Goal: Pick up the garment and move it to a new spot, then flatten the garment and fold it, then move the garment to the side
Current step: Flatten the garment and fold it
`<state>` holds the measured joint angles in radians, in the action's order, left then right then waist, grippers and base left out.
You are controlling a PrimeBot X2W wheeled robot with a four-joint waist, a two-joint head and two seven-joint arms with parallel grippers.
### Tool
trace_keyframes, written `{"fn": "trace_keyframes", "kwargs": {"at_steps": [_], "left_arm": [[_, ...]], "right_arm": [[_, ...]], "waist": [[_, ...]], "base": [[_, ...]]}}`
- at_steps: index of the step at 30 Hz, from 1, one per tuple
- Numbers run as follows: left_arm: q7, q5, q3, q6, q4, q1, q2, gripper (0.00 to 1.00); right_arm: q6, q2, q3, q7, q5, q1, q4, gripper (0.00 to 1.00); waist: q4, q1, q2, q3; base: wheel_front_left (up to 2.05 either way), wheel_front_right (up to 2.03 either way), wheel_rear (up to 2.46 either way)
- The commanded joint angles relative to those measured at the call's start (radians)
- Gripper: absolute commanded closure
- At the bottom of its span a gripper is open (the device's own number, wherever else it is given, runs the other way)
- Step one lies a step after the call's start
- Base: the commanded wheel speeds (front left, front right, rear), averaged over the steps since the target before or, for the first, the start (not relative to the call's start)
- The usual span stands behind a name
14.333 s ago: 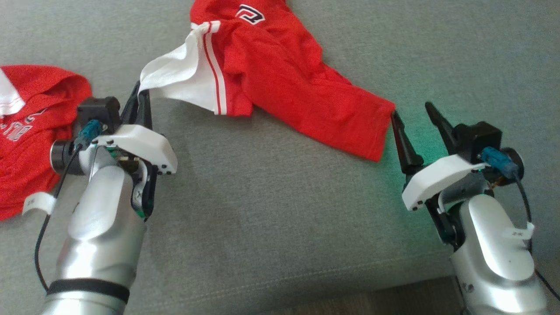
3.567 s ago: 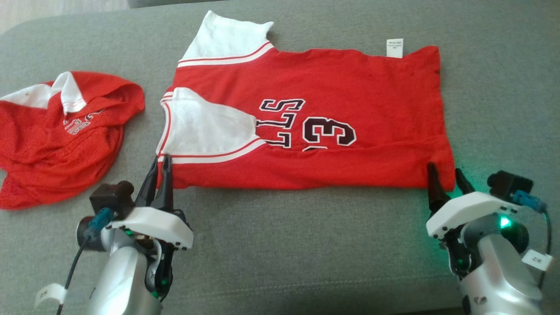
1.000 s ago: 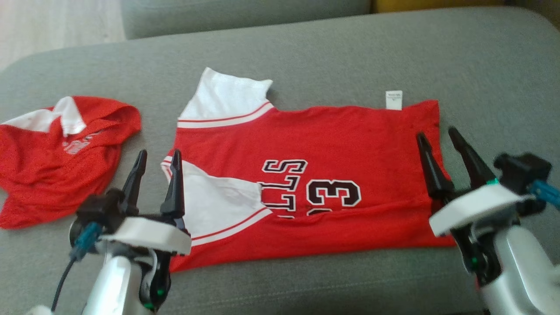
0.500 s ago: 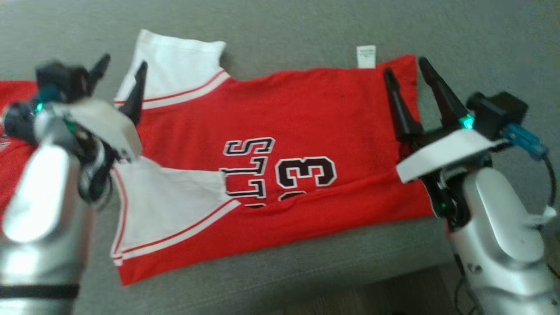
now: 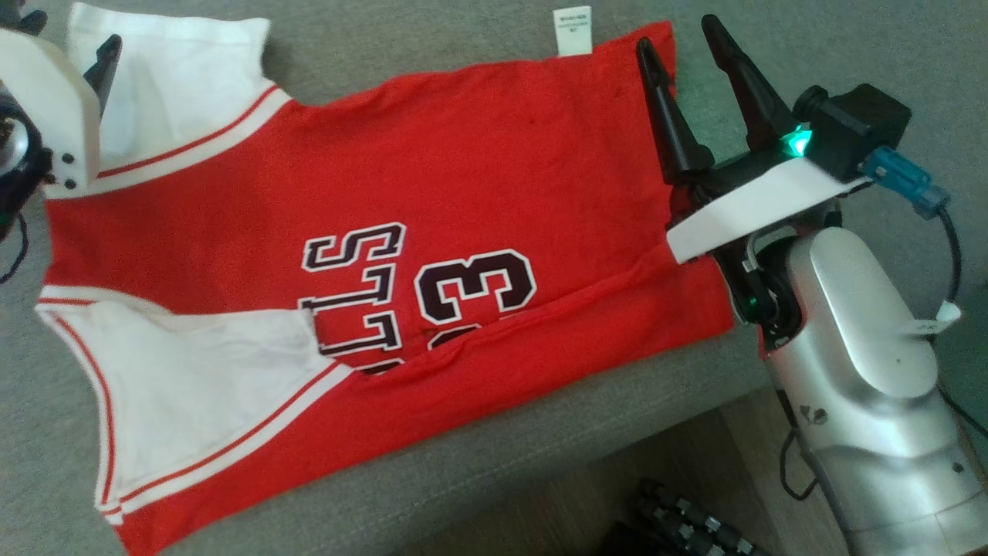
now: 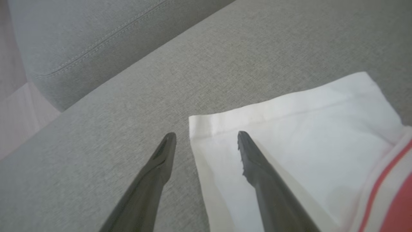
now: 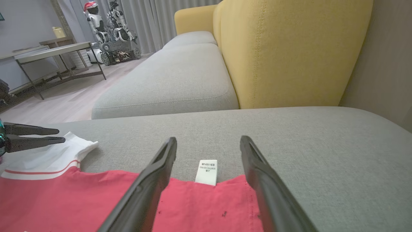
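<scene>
Grey sofa (image 5: 463, 31), red jersey (image 5: 478, 154) spread out, left hand (image 6: 206, 134), right hand (image 5: 675, 31) gaping (both empty).

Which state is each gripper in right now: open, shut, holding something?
Left gripper: open, empty, straddling the edge of the white sleeve of the jersey.
Right gripper: open, empty, above the jersey's hem near the label.

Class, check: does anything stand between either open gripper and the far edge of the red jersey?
Nothing visible does. The left gripper hangs over a corner of the white sleeve. The right gripper hangs over the jersey edge by its care label.
</scene>
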<state>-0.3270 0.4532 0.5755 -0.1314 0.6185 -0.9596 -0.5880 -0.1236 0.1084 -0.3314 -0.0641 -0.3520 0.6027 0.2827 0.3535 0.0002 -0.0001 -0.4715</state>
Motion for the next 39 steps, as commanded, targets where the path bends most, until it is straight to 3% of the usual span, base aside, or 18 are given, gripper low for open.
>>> {"fn": "trace_keyframes", "kwargs": {"at_steps": [1,12,13,14,19,29,39], "left_arm": [[0.002,0.011,-0.027,0.001,-0.020,-0.054,-0.052,0.00],[0.012,0.050,0.072,0.001,0.104,-0.146,-0.071,0.00],[0.012,0.058,0.079,0.001,0.112,-0.148,-0.066,0.42],[0.012,0.068,0.090,0.001,0.115,-0.149,-0.061,0.98],[0.037,0.118,0.143,0.001,0.103,-0.157,-0.050,1.00],[0.204,0.167,0.151,0.001,0.047,-0.159,-0.002,1.00],[0.288,0.168,0.175,0.012,-0.078,-0.083,0.032,1.00]], "right_arm": [[-0.007,-0.014,-0.012,-0.010,-0.005,0.017,-0.026,0.00],[-0.007,-0.024,-0.024,-0.031,-0.003,0.041,0.011,0.00],[-0.007,-0.024,-0.024,-0.032,-0.003,0.042,0.013,0.00],[-0.007,-0.023,-0.023,-0.031,-0.003,0.044,0.016,0.00],[-0.007,-0.006,-0.010,-0.008,-0.005,0.050,0.043,0.00],[-0.007,0.084,0.019,0.130,-0.036,0.115,0.144,0.00],[-0.007,0.291,-0.088,0.317,-0.105,0.205,0.298,0.00]], "waist": [[0.020,-0.0002,0.0001,-0.018],[0.042,-0.0002,0.0001,-0.041],[0.041,-0.0002,0.0001,-0.041],[0.039,-0.0002,0.0001,-0.039],[0.010,-0.0002,0.0001,-0.024],[-0.103,-0.0002,0.0001,0.015],[-0.227,-0.0002,0.0001,0.020]], "base": [[0.00,0.00,0.00],[0.00,0.00,0.00],[0.00,0.00,0.00],[0.00,0.00,0.00],[0.00,0.00,0.00],[0.00,0.00,0.00],[0.00,0.00,0.00]]}}
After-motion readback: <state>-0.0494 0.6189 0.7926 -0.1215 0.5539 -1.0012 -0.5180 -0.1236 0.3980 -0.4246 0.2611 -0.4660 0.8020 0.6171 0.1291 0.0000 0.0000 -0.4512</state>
